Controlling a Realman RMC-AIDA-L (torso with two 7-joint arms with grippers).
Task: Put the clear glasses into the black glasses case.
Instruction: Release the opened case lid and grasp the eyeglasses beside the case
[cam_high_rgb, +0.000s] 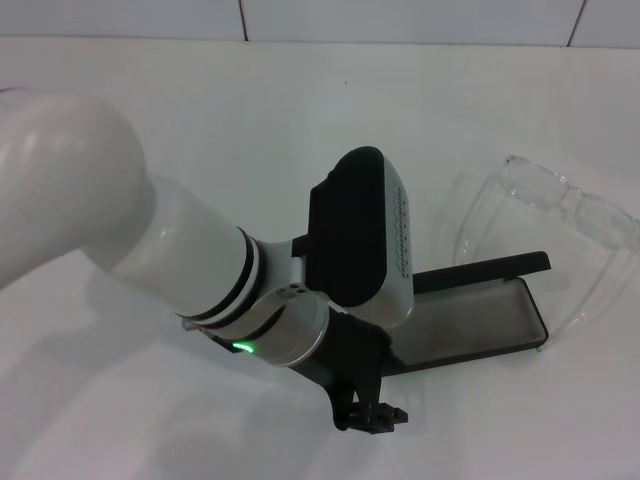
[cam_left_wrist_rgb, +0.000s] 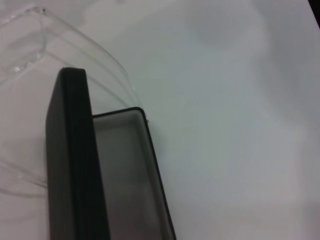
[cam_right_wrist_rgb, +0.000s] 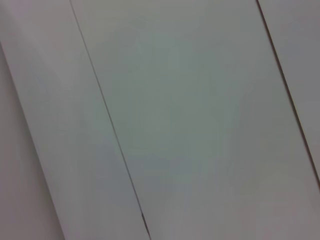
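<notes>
We are seeing the left gripper (cam_high_rgb: 368, 412) hanging low over the near edge of the black glasses case (cam_high_rgb: 480, 315), at its left end. The case is lying open on the white bench (cam_high_rgb: 200, 120), grey lining up, lid standing along the far side. The fingers are spread partway, not pressed together; only a dark tip is showing under the wrist, and nothing is visibly pinched. The clear glasses (cam_high_rgb: 560, 215) are sitting on the bench just behind and to the right of the case, temple arms curving down toward it, not inside. We are judging the pick step as not yet done. The next move is calling for a reach to the glasses frame. The right gripper is out of view.
</notes>
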